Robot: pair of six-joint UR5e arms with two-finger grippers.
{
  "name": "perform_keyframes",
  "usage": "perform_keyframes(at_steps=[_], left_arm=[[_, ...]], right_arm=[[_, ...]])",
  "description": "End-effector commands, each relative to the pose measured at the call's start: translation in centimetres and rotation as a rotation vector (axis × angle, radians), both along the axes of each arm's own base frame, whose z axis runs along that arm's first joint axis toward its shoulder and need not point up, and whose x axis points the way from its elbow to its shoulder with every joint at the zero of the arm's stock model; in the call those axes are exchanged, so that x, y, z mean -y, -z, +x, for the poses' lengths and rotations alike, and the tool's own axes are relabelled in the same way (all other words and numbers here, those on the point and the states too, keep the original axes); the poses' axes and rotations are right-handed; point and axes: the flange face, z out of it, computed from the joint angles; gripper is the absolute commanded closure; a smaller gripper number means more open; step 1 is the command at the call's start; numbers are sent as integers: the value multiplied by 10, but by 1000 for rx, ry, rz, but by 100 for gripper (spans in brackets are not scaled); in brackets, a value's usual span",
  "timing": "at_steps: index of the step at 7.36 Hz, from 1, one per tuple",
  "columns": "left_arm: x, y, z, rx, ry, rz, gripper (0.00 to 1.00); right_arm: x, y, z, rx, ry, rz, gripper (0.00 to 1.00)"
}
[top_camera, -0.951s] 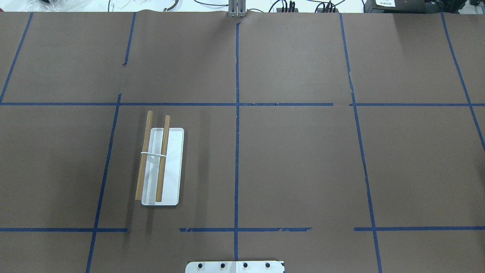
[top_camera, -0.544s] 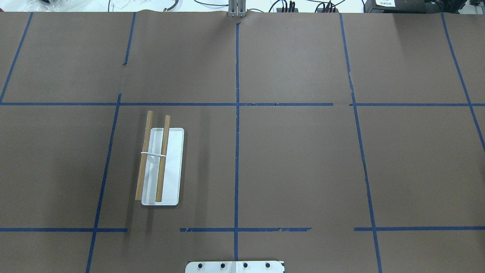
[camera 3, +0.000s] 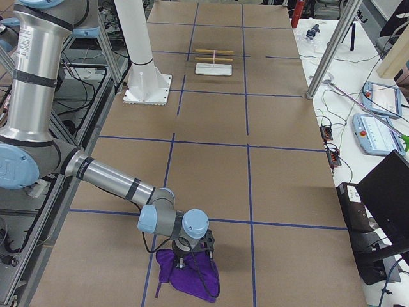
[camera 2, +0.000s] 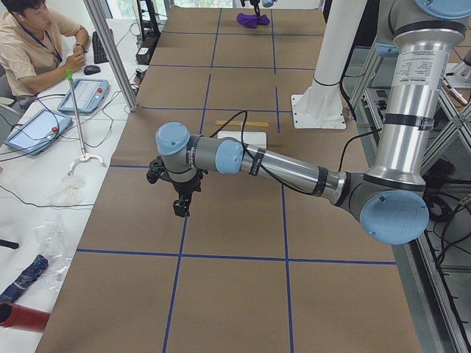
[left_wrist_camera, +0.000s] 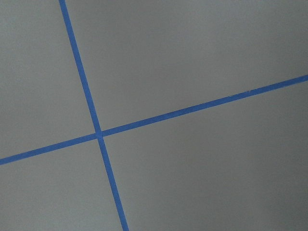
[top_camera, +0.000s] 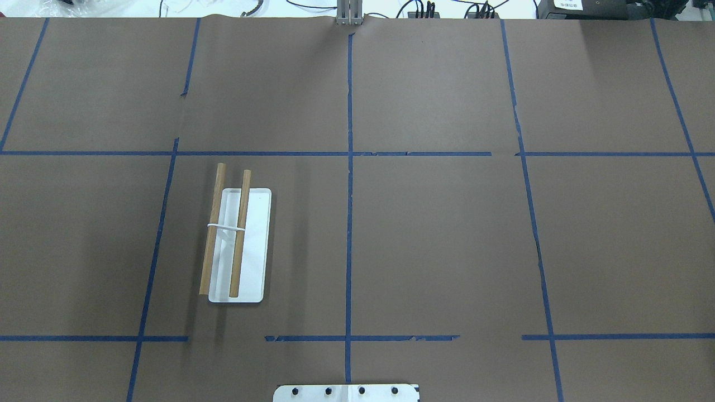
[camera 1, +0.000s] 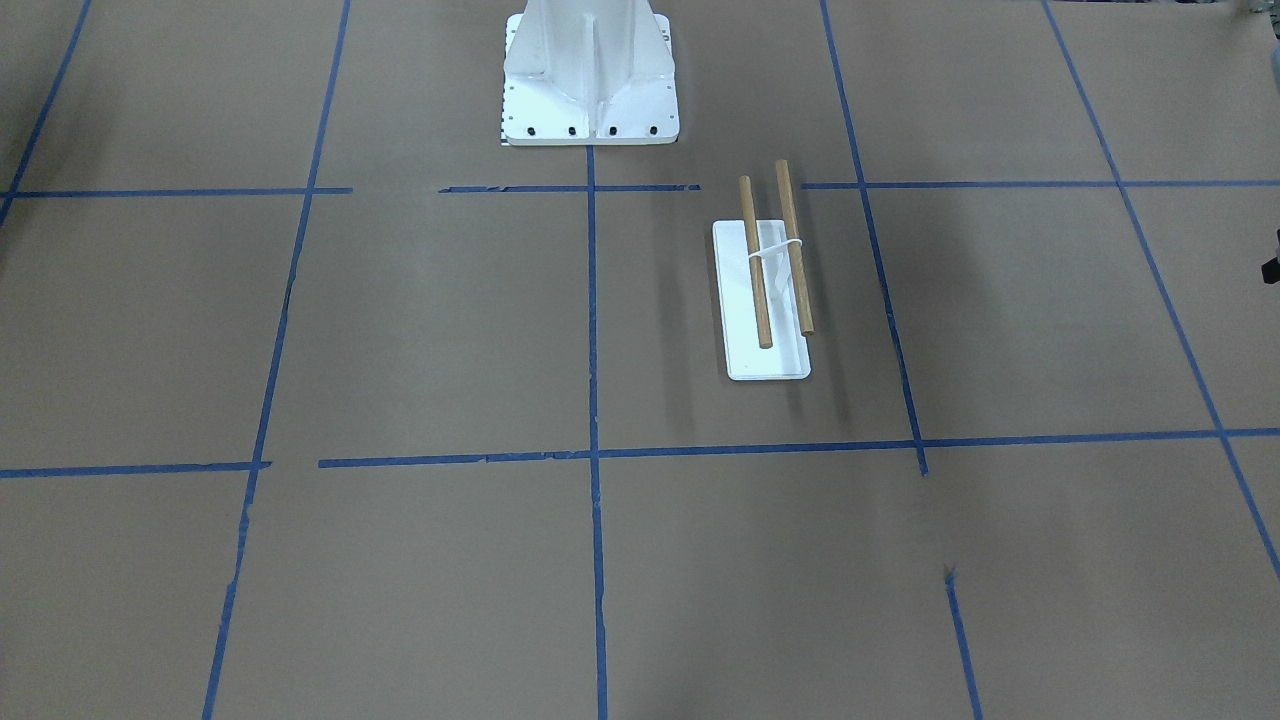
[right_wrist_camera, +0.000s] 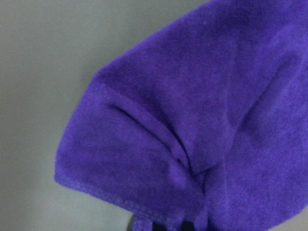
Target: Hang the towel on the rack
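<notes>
Nothing moved: one rack (top_camera: 252,245), two rods (top_camera: 241,234), one towel (camera 3: 189,276).

Probably a robotics lab: a bench (top_camera: 447,251) papered brown and gridded with blue tape (top_camera: 349,223), teach pendants (camera 2: 85,94) on a side desk, an operator (camera 2: 29,44) seated there.

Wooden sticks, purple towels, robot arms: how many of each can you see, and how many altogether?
Wooden sticks: 2
Purple towel: 1
Robot arms, left and right: 2
Total: 5
</notes>
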Motion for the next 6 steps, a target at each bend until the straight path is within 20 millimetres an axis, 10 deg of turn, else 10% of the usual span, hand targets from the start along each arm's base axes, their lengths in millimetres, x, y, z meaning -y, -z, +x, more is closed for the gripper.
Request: perform_keyframes(at_steps=[1,3,6], left_arm=[[5,10,1,-2,0,19,0],[7,35,1,-10,1,74,0],[12,78,32,-151,36,200,0]], right_arm=[[-1,1,1,-3,0,4,100],[49,114,5,21,-57,134,100],[97,352,-7,110,-296,107,100]])
